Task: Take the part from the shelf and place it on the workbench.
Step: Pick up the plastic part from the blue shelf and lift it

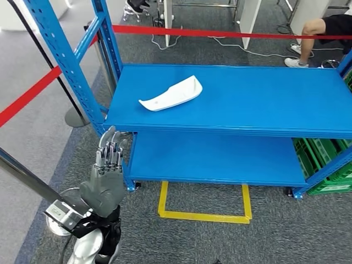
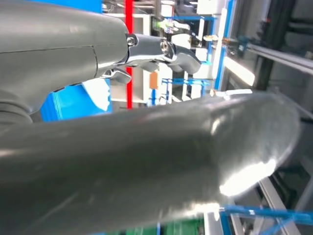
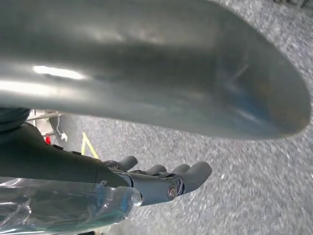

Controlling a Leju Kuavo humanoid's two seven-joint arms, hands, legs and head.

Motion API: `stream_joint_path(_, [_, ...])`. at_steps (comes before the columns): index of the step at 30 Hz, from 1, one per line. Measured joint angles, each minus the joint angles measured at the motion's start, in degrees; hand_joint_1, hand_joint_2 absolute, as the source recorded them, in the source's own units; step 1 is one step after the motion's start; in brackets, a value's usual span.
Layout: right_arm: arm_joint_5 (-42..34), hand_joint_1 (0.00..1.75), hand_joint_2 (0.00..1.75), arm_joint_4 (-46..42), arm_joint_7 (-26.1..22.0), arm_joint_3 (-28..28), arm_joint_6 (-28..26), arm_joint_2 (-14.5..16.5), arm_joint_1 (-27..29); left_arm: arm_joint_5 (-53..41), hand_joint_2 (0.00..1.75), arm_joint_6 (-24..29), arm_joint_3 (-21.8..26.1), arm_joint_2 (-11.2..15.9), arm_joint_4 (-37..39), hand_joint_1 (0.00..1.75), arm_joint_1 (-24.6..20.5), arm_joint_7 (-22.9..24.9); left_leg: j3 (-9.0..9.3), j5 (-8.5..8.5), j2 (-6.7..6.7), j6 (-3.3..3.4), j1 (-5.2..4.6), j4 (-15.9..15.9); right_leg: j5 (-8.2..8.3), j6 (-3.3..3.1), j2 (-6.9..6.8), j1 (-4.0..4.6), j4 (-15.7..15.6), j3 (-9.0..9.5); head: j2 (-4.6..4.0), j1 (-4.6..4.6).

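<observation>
Nearest the camera in the head view, the left hand [image 1: 107,175] is raised at the robot's left side, back of the hand toward the camera, its fingers [image 1: 109,154] straight, held close together and empty. It stands short of the shelf's near left corner and touches nothing. The right hand [image 3: 162,181] shows in the right wrist view, hanging over grey carpet with its fingers extended side by side and nothing in them.

Beyond the left hand stands the blue shelf [image 1: 257,104], with a yellow floor marking [image 1: 203,215] in front of its lower deck. The part [image 1: 172,93] lies on the upper deck, toward the left half, well apart from both hands. It is a long, white, shallow moulded piece, wider and rounded at the far right end and tapering to a thin tip at the near left.

It looks like thin plastic: probably light and fairly stiff, but smooth, so it may slide on the painted deck if pushed rather than gripped. The wider end with its raised rim seems the better place to hold it; the thin tip could flex or pivot.

Farther off run a red barrier tape [image 1: 232,34] and a person's leg [image 1: 309,38].
</observation>
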Motion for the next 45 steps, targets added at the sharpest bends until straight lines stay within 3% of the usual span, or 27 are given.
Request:
stream_joint_path(4, [0.01, 0.0, 0.0, 0.0, 0.01, -0.11, -0.02, -0.01, -0.12, 0.1, 0.0, 0.13, 0.04, -0.2, 0.06, 0.0, -0.06, 0.0, 1.06, -1.22, -0.15, 1.48, 0.2, -1.2, -1.24, 1.4, -0.24, 0.0, 0.49, 0.12, 0.0, 0.28])
stream_joint_path(5, [0.01, 0.0, 0.0, 0.0, 0.01, -0.13, -0.02, -0.01, -0.15, 0.11, 0.0, 0.13, 0.03, -0.28, 0.07, 0.0, -0.12, 0.0, 1.4, -1.4, -0.11, 1.8, 0.32, -1.38, -2.36, 1.61, -0.3, 0.0, 2.76, -0.9, 0.0, 0.41])
stream_joint_path(7, [0.01, 0.0, 0.0, 0.0, 0.01, -0.15, -0.02, 0.0, -0.15, 0.21, 0.0, 0.13, 0.02, -0.39, 0.13, 0.0, -0.18, 0.0, 1.7, -1.79, -0.06, 2.26, 0.26, -1.42, -5.21, 1.87, -0.37, -0.01, 10.4, -5.22, 0.0, 0.61])
stream_joint_path(8, [0.01, 0.0, 0.0, 0.0, 0.01, -0.17, -0.02, -0.01, -0.1, 0.26, 0.0, 0.14, 0.02, -0.39, 0.18, 0.0, -0.16, 0.0, 1.78, -1.94, -0.09, 2.36, 0.22, -1.41, -6.06, 1.94, -0.37, -0.02, 13.87, -7.52, 0.0, 0.65])
stream_joint_path(9, [0.01, 0.0, 0.0, 0.0, 0.01, -0.19, -0.02, -0.01, -0.03, 0.28, 0.0, 0.21, 0.03, -0.39, 0.24, 0.0, -0.11, 0.0, 1.94, -2.12, -0.17, 2.4, 0.19, -1.41, -5.84, 1.97, -0.37, -0.01, 15.66, -9.1, 0.0, 0.67])
stream_joint_path(10, [0.01, 0.0, 0.0, 0.0, 0.02, -0.23, -0.02, -0.02, 0.03, 0.27, 0.0, 0.33, 0.03, -0.39, 0.3, 0.0, -0.07, 0.0, 2.2, -2.32, -0.26, 2.37, 0.17, -1.41, -4.44, 1.95, -0.37, -0.01, 15.22, -9.59, 0.0, 0.69])
stream_joint_path(11, [0.01, 0.0, 0.0, 0.0, 0.02, -0.28, -0.02, -0.02, 0.03, 0.21, 0.0, 0.48, 0.03, -0.39, 0.34, 0.0, -0.04, 0.0, 2.56, -2.53, -0.35, 2.27, 0.17, -1.41, -2.1, 1.85, -0.38, -0.02, 12.66, -8.97, 0.0, 0.71])
stream_joint_path(13, [0.01, 0.0, 0.0, 0.0, 0.02, -0.44, -0.02, -0.02, -0.05, 0.05, 0.0, 0.77, 0.02, -0.39, 0.41, 0.0, -0.03, 0.0, 3.28, -3.05, -0.43, 1.83, 0.05, -1.33, 2.49, 1.6, -0.42, 0.02, 5.11, -6.15, 0.0, 0.73])
stream_joint_path(15, [0.01, 0.0, 0.0, 0.01, 0.01, -0.57, -0.02, -0.02, -0.17, -0.07, 0.0, 0.91, 0.02, -0.4, 0.45, 0.0, -0.04, 0.0, 3.5, -3.32, -0.45, 1.22, -0.16, -1.24, 3.92, 1.08, -0.34, 0.13, 0.91, -4.34, 0.01, 0.65])
stream_joint_path(19, [0.01, 0.0, 0.0, 0.0, 0.04, -0.75, -0.06, -0.02, -0.06, -0.08, 0.0, 0.94, 0.02, -0.41, 0.56, 0.0, -0.09, 0.0, 3.18, -4.06, -0.36, -0.08, -0.06, -0.58, 3.86, -0.4, -0.23, 0.09, 0.08, -3.95, 0.0, 0.41])
stream_joint_path(21, [0.01, 0.0, 0.0, 0.0, 0.03, -0.83, -0.1, -0.02, -0.14, -0.07, 0.0, 0.94, 0.04, -0.4, 0.61, 0.0, -0.14, 0.0, 0.89, -6.77, -0.24, -0.71, 0.01, 4.15, 3.93, -0.91, -0.31, -0.12, -0.16, -3.77, 0.0, 0.15])
stream_joint_path(23, [0.01, 0.0, 0.0, 0.0, 0.04, -0.9, -0.11, -0.02, -0.16, -0.05, 0.0, 0.94, 0.06, -0.35, 0.75, 0.0, -0.13, 0.0, -2.88, -9.74, -0.2, -1.06, 0.09, 11.35, 3.85, -1.12, -0.38, -0.14, -0.17, -3.77, 0.0, 0.03])
stream_joint_path(24, [0.01, 0.0, 0.0, 0.0, 0.05, -0.93, -0.11, -0.02, -0.13, -0.03, 0.0, 0.94, 0.09, -0.31, 0.83, 0.0, -0.09, 0.0, -4.14, -10.1, -0.18, -1.13, 0.11, 13.53, 3.81, -1.15, -0.4, -0.14, -0.16, -3.75, 0.0, 0.02])
stream_joint_path(25, [0.01, 0.0, 0.0, 0.0, 0.06, -0.96, -0.11, -0.02, -0.11, -0.01, 0.0, 0.94, 0.11, -0.28, 0.9, 0.0, -0.07, 0.0, -4.46, -9.38, -0.18, -1.13, 0.12, 13.79, 3.78, -1.14, -0.39, -0.15, -0.16, -3.7, 0.0, 0.02])
stream_joint_path(26, [0.01, 0.0, 0.0, 0.0, 0.07, -0.98, -0.11, -0.02, -0.11, 0.01, 0.0, 0.94, 0.13, -0.26, 0.94, 0.0, -0.05, 0.0, -3.72, -7.75, -0.17, -1.07, 0.13, 12.02, 3.72, -1.09, -0.34, -0.17, -0.16, -3.62, 0.0, 0.02])
stream_joint_path(28, [0.01, 0.0, 0.0, 0.0, 0.05, -0.98, -0.11, -0.01, -0.11, 0.03, 0.0, 0.94, 0.14, -0.27, 0.97, 0.0, -0.1, 0.0, -0.24, -3.96, -0.08, -0.91, 0.14, 4.95, 3.53, -0.77, -0.24, -0.14, -0.12, -3.39, 0.0, 0.01])
stream_joint_path(29, [0.01, 0.0, 0.0, 0.0, 0.05, -0.98, -0.11, -0.01, -0.11, 0.03, 0.0, 0.94, 0.14, -0.3, 0.97, 0.0, -0.16, 0.0, 1.34, -2.98, -0.08, -0.68, 0.16, 1.8, 3.41, -0.5, -0.18, -0.03, -0.04, -3.38, 0.0, -0.02])
stream_joint_path(31, [0.01, 0.0, 0.0, 0.0, 0.05, -0.98, -0.14, -0.02, -0.12, 0.05, 0.0, 0.94, 0.15, -0.36, 1.0, 0.0, -0.23, 0.0, 2.68, -2.72, -0.13, -0.05, 0.11, -1.11, 3.32, 0.13, -0.15, 0.2, -0.09, -3.41, 0.0, 0.06])
stream_joint_path(34, [0.01, 0.0, 0.0, 0.0, 0.05, -0.99, -0.16, -0.02, -0.13, -0.04, 0.0, 0.94, 0.16, -0.4, 1.05, 0.0, -0.28, 0.0, 2.83, -2.76, -0.21, 1.06, 0.23, -1.46, 2.75, 1.02, -0.28, 0.11, 0.34, -3.6, 0.0, 0.25])
stream_joint_path(36, [0.02, 0.0, 0.0, 0.0, 0.05, -1.0, -0.15, -0.02, -0.16, -0.3, 0.0, 1.0, 0.13, -0.4, 1.17, 0.0, -0.36, 0.0, 2.99, -2.76, -0.15, 1.6, 0.39, -1.57, 0.21, 1.44, -0.38, 0.04, 4.72, -5.66, 0.0, 0.53])
stream_joint_path(38, [0.03, 0.0, 0.0, 0.0, 0.05, -1.02, -0.13, -0.02, -0.14, -0.58, 0.0, 0.9, 0.09, -0.38, 1.51, 0.0, -0.4, 0.0, 3.07, -3.34, -0.2, 2.05, 0.34, -1.59, -2.9, 1.61, -0.41, 0.03, 12.31, -9.49, 0.0, 0.79])
stream_joint_path(39, [0.04, 0.0, 0.0, 0.0, 0.04, -1.03, -0.12, -0.02, -0.08, -0.68, 0.0, 0.59, 0.05, -0.32, 1.77, 0.0, -0.41, 0.0, 3.19, -3.7, -0.25, 2.19, 0.32, -1.59, -3.36, 1.64, -0.41, 0.02, 15.04, -11.03, 0.0, 0.82])
stream_joint_path(40, [0.05, 0.0, 0.0, 0.0, 0.04, -1.05, -0.11, -0.02, -0.03, -0.73, 0.0, 0.19, 0.0, -0.23, 2.04, 0.0, -0.42, 0.0, 3.44, -4.11, -0.31, 2.27, 0.32, -1.6, -2.74, 1.65, -0.41, 0.02, 15.9, -11.71, 0.0, 0.88])
stream_joint_path(41, [0.07, 0.0, 0.0, 0.0, 0.03, -1.06, -0.11, -0.02, 0.01, -0.78, 0.0, -0.23, -0.07, -0.12, 2.32, 0.0, -0.46, 0.0, 3.84, -4.35, -0.32, 2.25, 0.32, -1.59, -1.12, 1.62, -0.42, 0.0, 14.57, -11.29, 0.0, 0.91])
stream_joint_path(43, [0.08, 0.0, 0.0, 0.01, 0.02, -1.09, -0.14, -0.02, 0.04, -0.97, 0.0, -0.66, -0.16, 0.04, 2.86, 0.0, -0.65, 0.0, 4.89, -4.7, -0.25, 1.79, 0.3, -1.55, 2.89, 1.58, -0.45, -0.07, 7.7, -8.1, 0.0, 1.0])
stream_joint_path(45, [0.08, 0.0, 0.0, 0.02, -0.01, -1.11, -0.17, -0.02, -0.04, -1.21, 0.0, -0.68, -0.17, 0.09, 3.38, 0.0, -0.98, 0.0, 5.41, -4.87, -0.25, 1.13, 0.06, -1.34, 4.48, 1.28, -0.42, -0.1, 1.98, -5.21, 0.0, 0.99])
